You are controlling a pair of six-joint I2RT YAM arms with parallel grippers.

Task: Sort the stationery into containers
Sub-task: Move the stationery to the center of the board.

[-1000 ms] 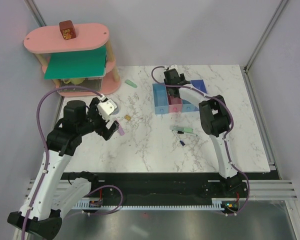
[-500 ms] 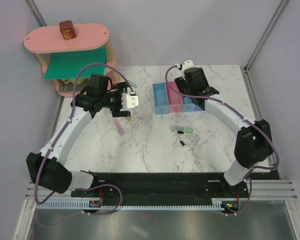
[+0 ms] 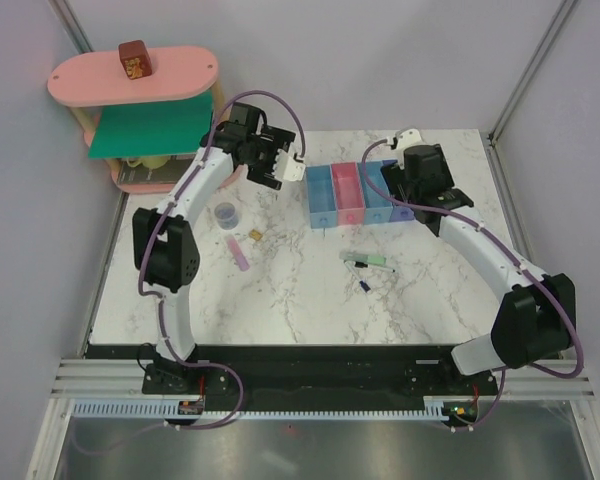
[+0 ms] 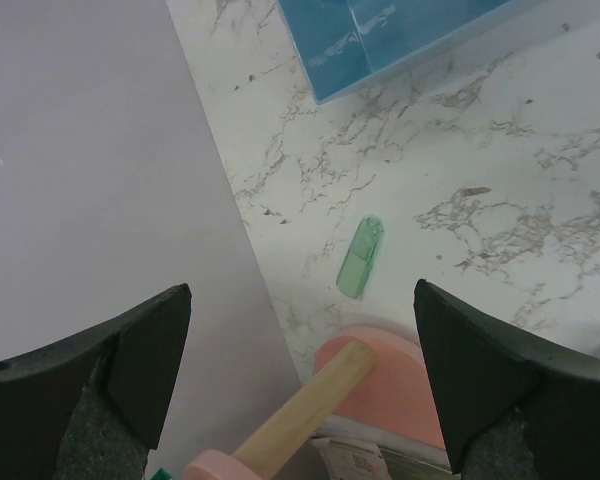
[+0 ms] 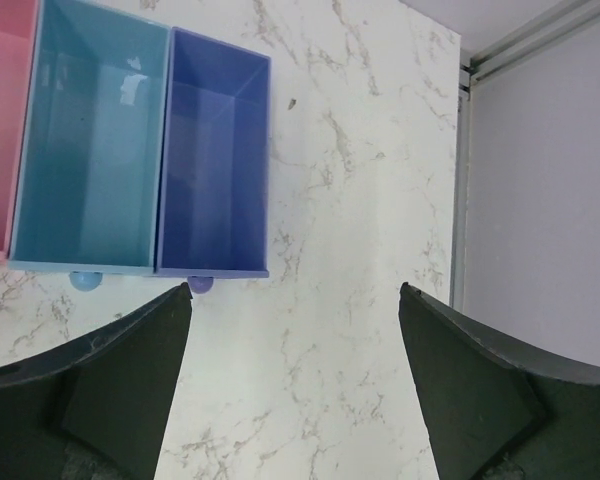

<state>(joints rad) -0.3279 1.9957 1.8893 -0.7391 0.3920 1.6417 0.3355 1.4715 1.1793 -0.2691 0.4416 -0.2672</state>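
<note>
Left jaws being carried to the back and right, spread wide, empty; mint green bar (image 4: 360,257) lying just ahead between them, likely next pick. Right jaws being widened, nothing gripped, containers (image 5: 212,160) ahead-left; release judged done.

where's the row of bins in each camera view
Top external: the row of bins sits at the far middle of the marbled table.
Left wrist: only a blue corner shows, at the top edge.
Right wrist: upper left, with pink, light blue and darker blue bins showing.
Shared landmark: the marbled table.
</note>
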